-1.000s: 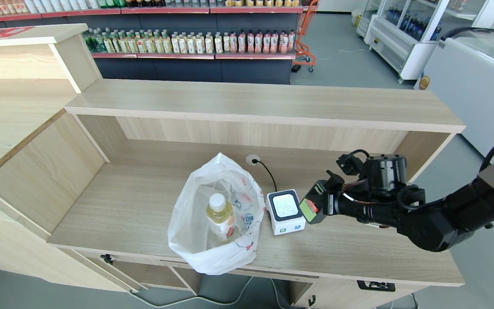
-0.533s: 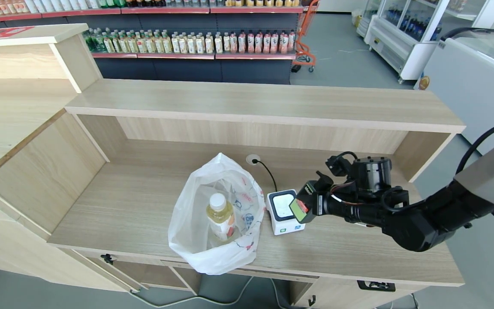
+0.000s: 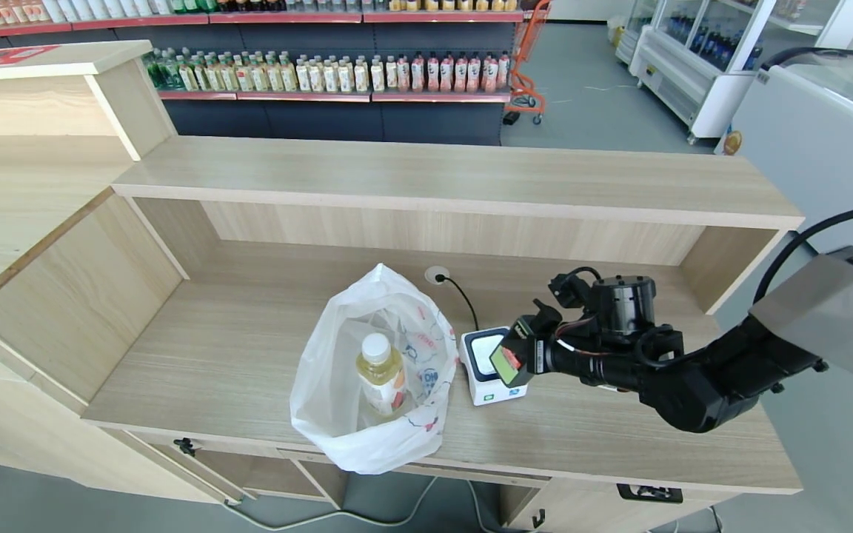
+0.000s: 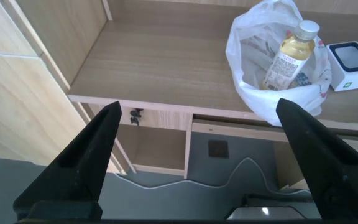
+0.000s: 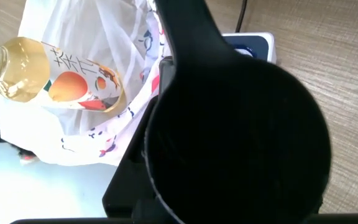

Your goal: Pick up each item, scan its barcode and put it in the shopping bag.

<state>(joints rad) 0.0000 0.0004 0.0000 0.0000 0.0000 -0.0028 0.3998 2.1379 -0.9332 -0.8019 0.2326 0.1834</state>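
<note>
Grips green pack (image 3: 506,363) in right tool (image 3: 515,354) over scanner (image 3: 480,352), with left tool (image 4: 194,109) spread open. Has juice bottle (image 3: 380,376) already in shopping bag (image 3: 330,355).

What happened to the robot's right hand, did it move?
Yes. The right hand carried its green item leftward, now overlapping the white scanner.
</note>
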